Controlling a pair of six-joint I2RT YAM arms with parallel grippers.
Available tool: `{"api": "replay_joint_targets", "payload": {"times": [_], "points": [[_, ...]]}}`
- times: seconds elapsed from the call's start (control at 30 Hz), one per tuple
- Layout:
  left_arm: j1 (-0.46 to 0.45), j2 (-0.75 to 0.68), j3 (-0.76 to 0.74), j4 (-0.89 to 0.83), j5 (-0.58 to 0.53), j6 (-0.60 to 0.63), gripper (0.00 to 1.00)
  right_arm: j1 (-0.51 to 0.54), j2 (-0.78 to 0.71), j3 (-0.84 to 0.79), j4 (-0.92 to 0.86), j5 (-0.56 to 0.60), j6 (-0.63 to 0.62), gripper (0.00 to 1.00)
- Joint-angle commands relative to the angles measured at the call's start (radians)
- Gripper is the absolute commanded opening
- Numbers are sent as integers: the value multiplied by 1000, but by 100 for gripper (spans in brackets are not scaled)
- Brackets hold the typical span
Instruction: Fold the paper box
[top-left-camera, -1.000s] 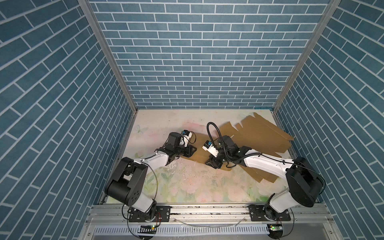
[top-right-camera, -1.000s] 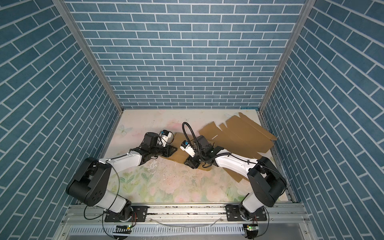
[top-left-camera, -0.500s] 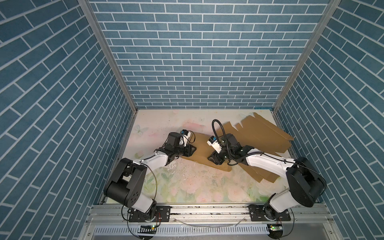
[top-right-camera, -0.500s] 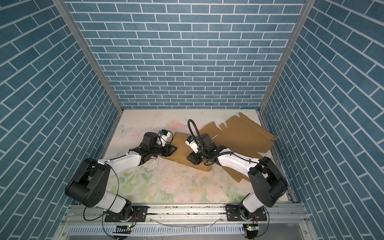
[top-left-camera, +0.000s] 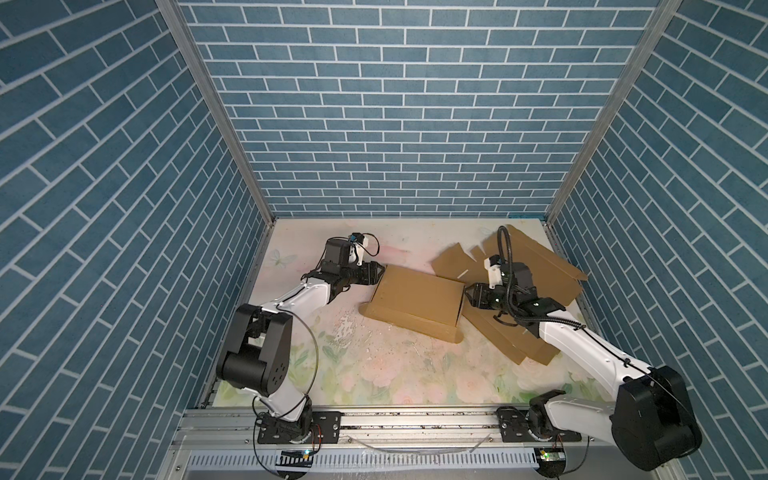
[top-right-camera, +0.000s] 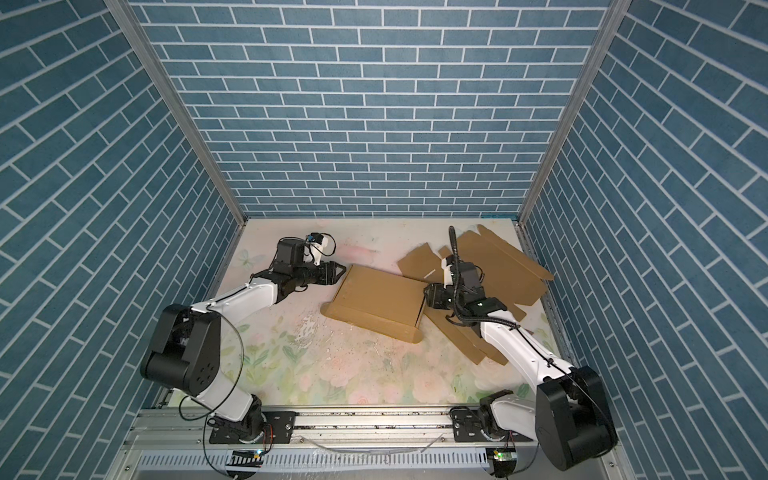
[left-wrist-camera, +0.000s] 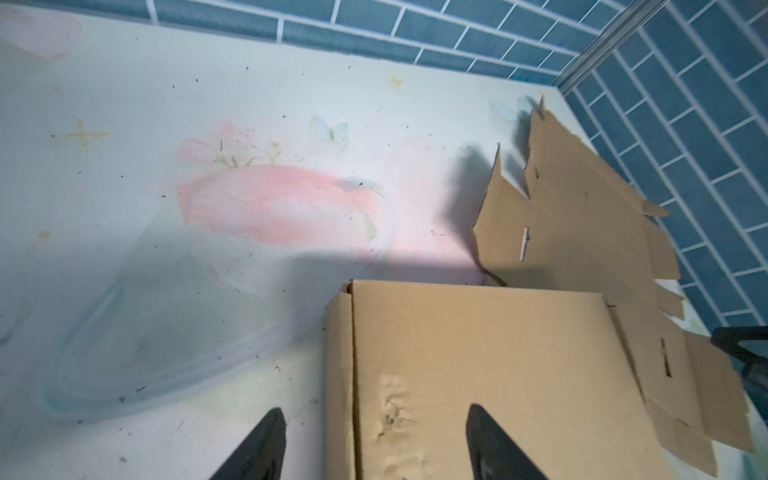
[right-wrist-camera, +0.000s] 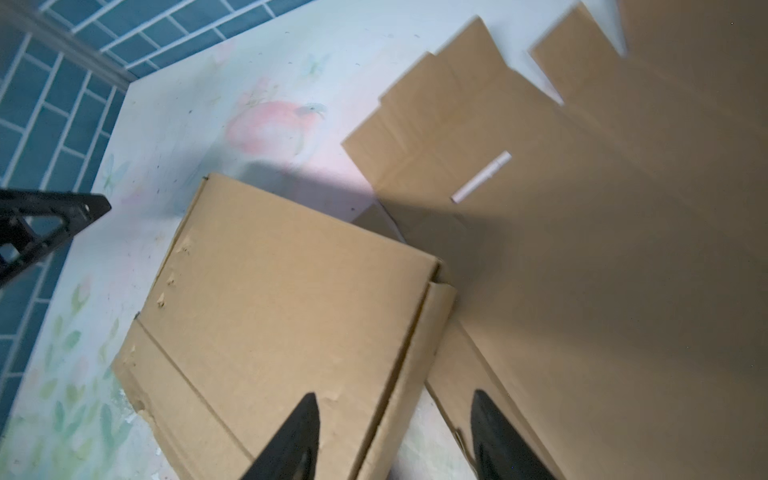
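1. Two fingers (left-wrist-camera: 266, 440) of your left gripper (left-wrist-camera: 374, 409) stand apart; one folded edge of the box (left-wrist-camera: 478, 353) lies between them, unclamped.
2. Your right gripper (right-wrist-camera: 395, 392) is likewise spread, straddling the opposite edge of the box without closing on it.
3. Between the left fingertips the box's top is dented.
4. Between the two grippers the box lies folded up on the mat (top-left-camera: 374, 374), one end at each hand, as both top views show.
5. Beyond the right gripper and under its arm, a flat cut sheet (top-left-camera: 552, 266) of cardboard spreads out.
6. Past that sheet stands the wall (top-left-camera: 415, 124).
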Motion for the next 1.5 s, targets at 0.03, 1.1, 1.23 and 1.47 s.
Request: {"api": "replay_joint_targets", "payload": {"times": [0.03, 1.1, 1.23, 1.47], "points": [[11, 79, 63, -79, 47, 7, 75, -63, 26, -122, 153, -243, 235, 65], [75, 285, 43, -67, 101, -83, 54, 45, 342, -245, 698, -371, 595, 91], [76, 291, 42, -56, 103, -95, 54, 65, 354, -224, 731, -361, 614, 89], [77, 283, 41, -46, 123, -115, 56, 90, 407, -217, 887, -343, 694, 81]]}}
